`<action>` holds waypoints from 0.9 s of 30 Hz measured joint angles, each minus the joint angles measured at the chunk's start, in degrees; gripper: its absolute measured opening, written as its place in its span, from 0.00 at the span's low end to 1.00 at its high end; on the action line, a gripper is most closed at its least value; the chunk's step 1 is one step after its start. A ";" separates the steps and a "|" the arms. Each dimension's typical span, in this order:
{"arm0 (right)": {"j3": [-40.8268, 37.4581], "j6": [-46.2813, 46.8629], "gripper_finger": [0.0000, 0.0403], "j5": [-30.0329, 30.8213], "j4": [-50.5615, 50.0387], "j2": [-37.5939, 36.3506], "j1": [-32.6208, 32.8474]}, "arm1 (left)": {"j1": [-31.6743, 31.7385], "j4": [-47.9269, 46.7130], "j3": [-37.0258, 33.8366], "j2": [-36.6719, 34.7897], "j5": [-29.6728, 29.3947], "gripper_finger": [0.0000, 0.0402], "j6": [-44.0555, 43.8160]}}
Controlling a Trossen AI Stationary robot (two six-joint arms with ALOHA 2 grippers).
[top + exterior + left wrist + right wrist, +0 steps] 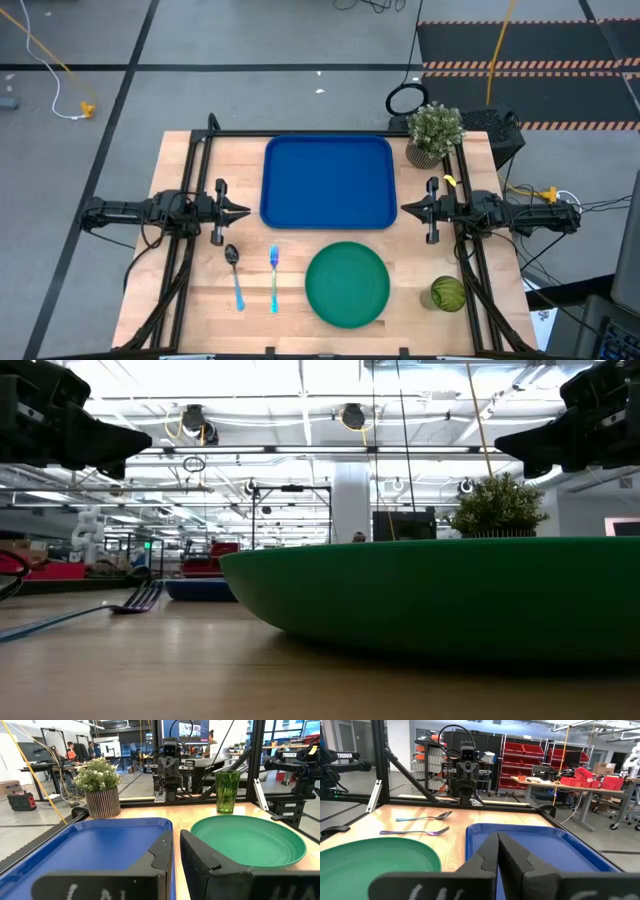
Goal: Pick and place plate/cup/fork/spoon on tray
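Nearest the low camera sat the large round green plate (347, 285), on the wood table (200, 300) in front of the empty rectangular blue tray (328, 182). Blue-handled spoon (234, 273) and fork (274, 276) lay left of it, translucent green cup (447, 293) right. Left gripper (243, 211) and right gripper (407, 210) hovered beside the tray, fingers closed, holding nothing.

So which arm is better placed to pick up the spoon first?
Probably the left. The spoon lies on the left side of the table, near the left gripper. The right gripper waits beyond the tray.
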 joint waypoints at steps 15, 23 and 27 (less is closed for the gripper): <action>-0.01 0.00 0.00 0.00 0.00 0.00 0.00 | 0.02 0.34 -0.02 -0.01 0.00 0.10 0.00; -0.02 0.00 0.00 0.00 0.01 -0.01 0.00 | 0.01 2.19 -0.10 0.00 -0.06 0.10 0.00; 0.00 0.00 0.00 0.00 0.00 0.00 0.00 | 0.02 2.44 -0.10 -0.02 -0.06 0.10 -0.04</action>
